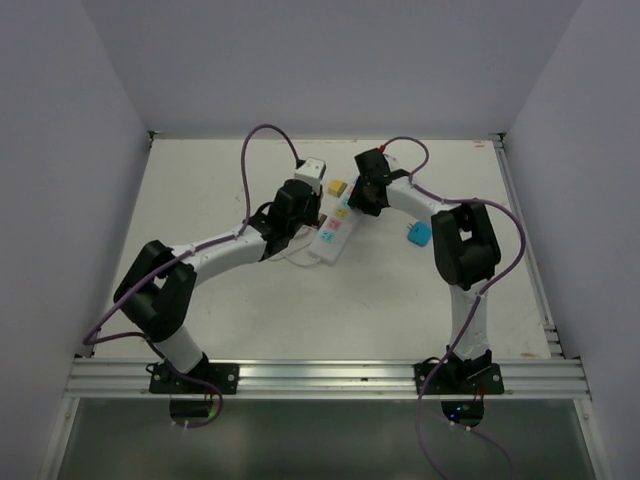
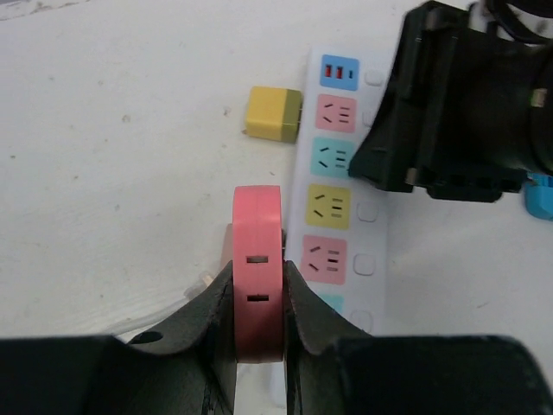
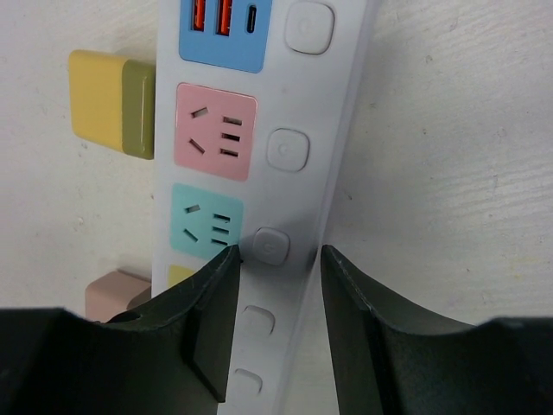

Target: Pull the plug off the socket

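Observation:
The socket is a long white power strip (image 1: 333,232) with pink, teal, yellow and blue outlet faces; it also shows in the left wrist view (image 2: 371,216) and the right wrist view (image 3: 302,104). My left gripper (image 2: 257,298) is shut on a pink plug (image 2: 257,259), a block with two slots, held just left of the strip and out of its outlets. In the top view this gripper (image 1: 300,215) sits at the strip's left side. My right gripper (image 3: 278,259) is open, its jaws straddling the strip's button edge beside the teal outlet. It hovers over the strip's far half (image 1: 365,195).
A yellow plug (image 2: 272,113) lies on the table left of the strip's far end, also in the right wrist view (image 3: 108,101). A blue plug (image 1: 419,235) lies right of the strip. A white block (image 1: 312,172) with a cord sits on my left wrist. Walls enclose the table.

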Robot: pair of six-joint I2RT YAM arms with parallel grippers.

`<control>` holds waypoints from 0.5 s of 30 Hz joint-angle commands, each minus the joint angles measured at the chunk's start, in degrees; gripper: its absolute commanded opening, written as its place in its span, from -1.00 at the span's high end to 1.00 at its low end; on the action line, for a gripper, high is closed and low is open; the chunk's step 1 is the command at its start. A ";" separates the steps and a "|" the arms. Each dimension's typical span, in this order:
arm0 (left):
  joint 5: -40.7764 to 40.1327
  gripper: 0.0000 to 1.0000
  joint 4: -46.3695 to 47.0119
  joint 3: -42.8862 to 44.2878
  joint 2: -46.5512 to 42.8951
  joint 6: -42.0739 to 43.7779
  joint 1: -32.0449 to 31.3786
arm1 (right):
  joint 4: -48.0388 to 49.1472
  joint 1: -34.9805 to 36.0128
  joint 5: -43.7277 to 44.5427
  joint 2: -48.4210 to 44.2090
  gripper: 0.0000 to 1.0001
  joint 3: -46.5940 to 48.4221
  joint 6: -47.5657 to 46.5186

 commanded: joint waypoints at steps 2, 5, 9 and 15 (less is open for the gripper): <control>-0.88 1.00 -3.33 0.93 -3.85 -4.10 6.22 | -8.33 0.39 0.88 4.52 0.07 -6.93 -3.11; 0.26 1.00 -4.83 0.31 -4.56 -6.38 9.74 | -6.04 0.47 -0.26 0.93 -0.01 -8.26 -4.08; 3.33 1.00 -5.10 -1.97 -6.75 -8.85 16.41 | -2.09 0.39 -2.19 -4.61 -0.18 -10.71 -5.66; 11.14 1.00 -3.00 -7.06 -7.28 -15.79 27.23 | 2.13 0.38 -5.97 -13.74 -0.57 -15.37 -8.91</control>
